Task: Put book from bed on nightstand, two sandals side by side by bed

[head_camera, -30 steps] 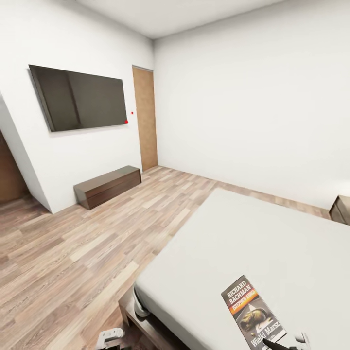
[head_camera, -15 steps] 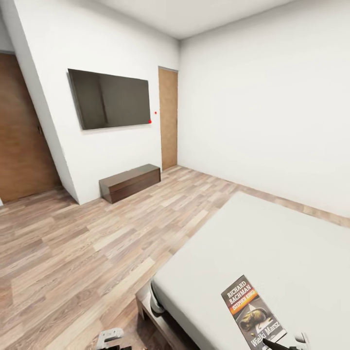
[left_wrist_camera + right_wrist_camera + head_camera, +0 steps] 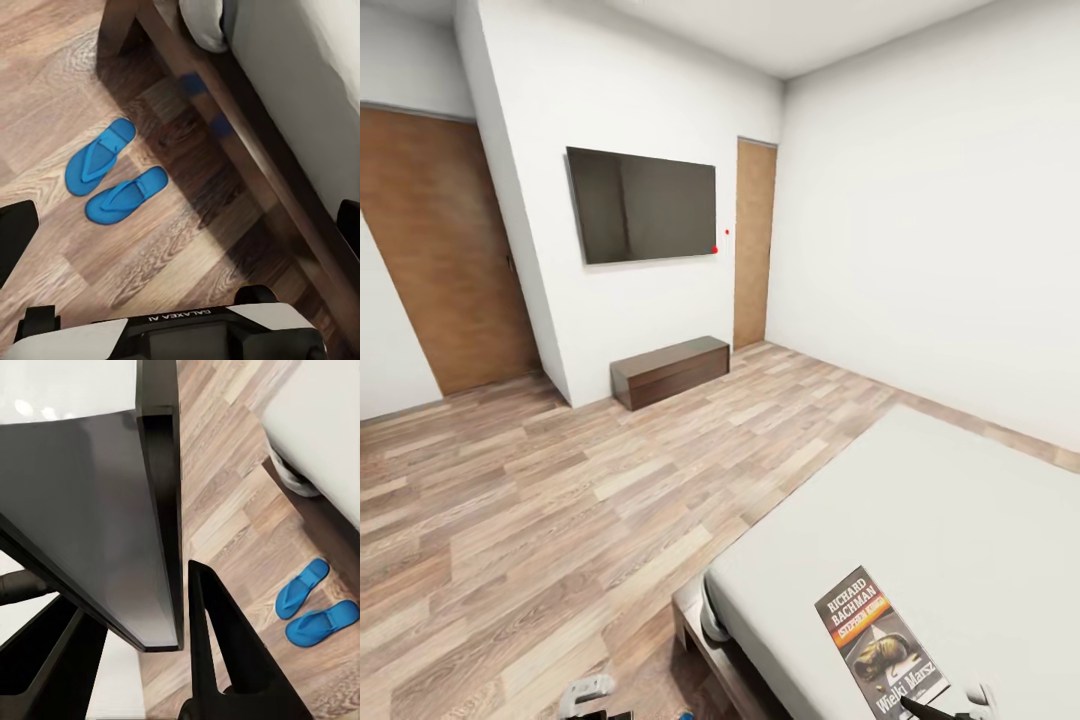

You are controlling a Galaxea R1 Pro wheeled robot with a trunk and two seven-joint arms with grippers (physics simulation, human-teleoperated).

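The book (image 3: 880, 640), dark-covered with white "RICHARD BACHMAN" lettering, is held above the bed's pale mattress (image 3: 940, 500) by my right gripper (image 3: 950, 708), which is shut on its lower edge. The right wrist view shows the book (image 3: 82, 510) edge-on between the dark fingers (image 3: 217, 652). Two blue sandals (image 3: 99, 156) (image 3: 126, 196) lie side by side on the wood floor next to the bed's dark frame (image 3: 247, 135); they also appear as sandals (image 3: 302, 588) (image 3: 322, 622) in the right wrist view. My left gripper (image 3: 588, 690) hangs open above them, holding nothing. The nightstand is out of view.
A black TV (image 3: 642, 204) hangs on the white wall above a low dark brown cabinet (image 3: 670, 371). Wooden doors (image 3: 755, 240) (image 3: 445, 250) stand at the back and at the left. Wood-plank floor (image 3: 560, 500) stretches between the bed and that wall.
The camera has turned left, so the room has slid right in the picture and a door has come into view at the left. The book keeps its place in the right gripper.
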